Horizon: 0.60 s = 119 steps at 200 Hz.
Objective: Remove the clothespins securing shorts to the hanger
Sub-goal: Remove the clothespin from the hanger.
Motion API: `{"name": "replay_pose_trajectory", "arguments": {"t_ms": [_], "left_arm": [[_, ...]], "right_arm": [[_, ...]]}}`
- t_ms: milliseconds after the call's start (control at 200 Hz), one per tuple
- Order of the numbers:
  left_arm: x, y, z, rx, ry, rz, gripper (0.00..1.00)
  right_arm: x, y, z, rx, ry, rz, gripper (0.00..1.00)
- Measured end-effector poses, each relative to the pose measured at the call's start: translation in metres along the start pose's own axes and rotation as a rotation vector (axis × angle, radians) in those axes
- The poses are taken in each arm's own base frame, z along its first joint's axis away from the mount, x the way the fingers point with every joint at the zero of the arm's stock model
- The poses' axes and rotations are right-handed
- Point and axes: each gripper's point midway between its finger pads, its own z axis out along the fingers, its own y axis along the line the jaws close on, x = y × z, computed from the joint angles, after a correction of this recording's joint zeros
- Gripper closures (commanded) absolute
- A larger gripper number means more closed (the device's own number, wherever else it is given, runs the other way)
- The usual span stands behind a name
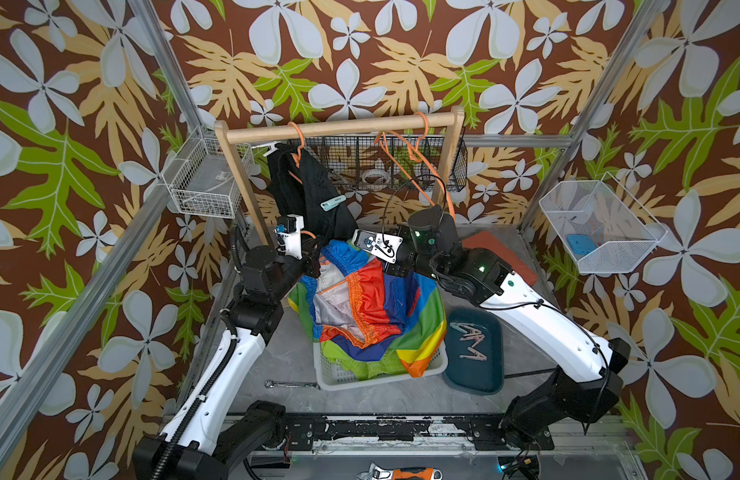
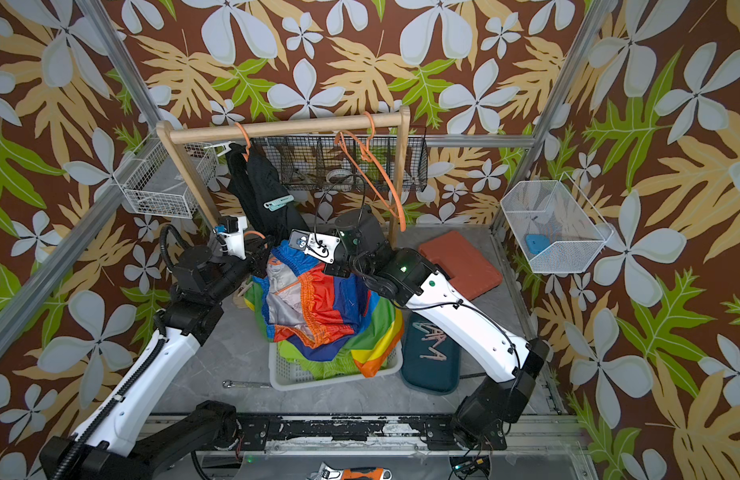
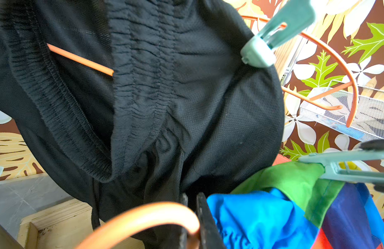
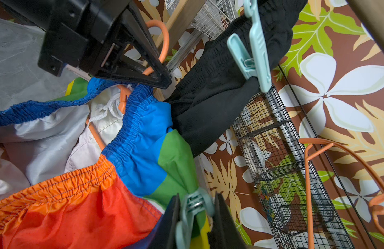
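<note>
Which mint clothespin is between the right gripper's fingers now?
The pale mint plastic clothespin clipped to the colour-blocked shorts' green panel; the other mint one sits untouched on the hanging black shorts.

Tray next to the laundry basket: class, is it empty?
No, several clothespins lie loose on the dark tray.

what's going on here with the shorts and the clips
Two robot arms are unclipping shorts. The left gripper is shut on an orange hanger, while the right gripper grips a mint clothespin clipped on the colour-blocked shorts over the basket. Black shorts hang on the rack with another clothespin on them. Several loose clothespins lie in the dark tray.
</note>
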Motion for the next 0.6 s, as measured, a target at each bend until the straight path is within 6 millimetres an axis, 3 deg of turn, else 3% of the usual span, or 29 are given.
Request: {"name": "replay_pose_trajectory", "arguments": {"t_ms": [596], "left_arm": [[-0.001,0.000,0.000,0.000,-0.004,0.001,1.00]], "right_arm": [[-0.011,-0.003,-0.009,-0.019,-0.038,0.051,0.86]]}}
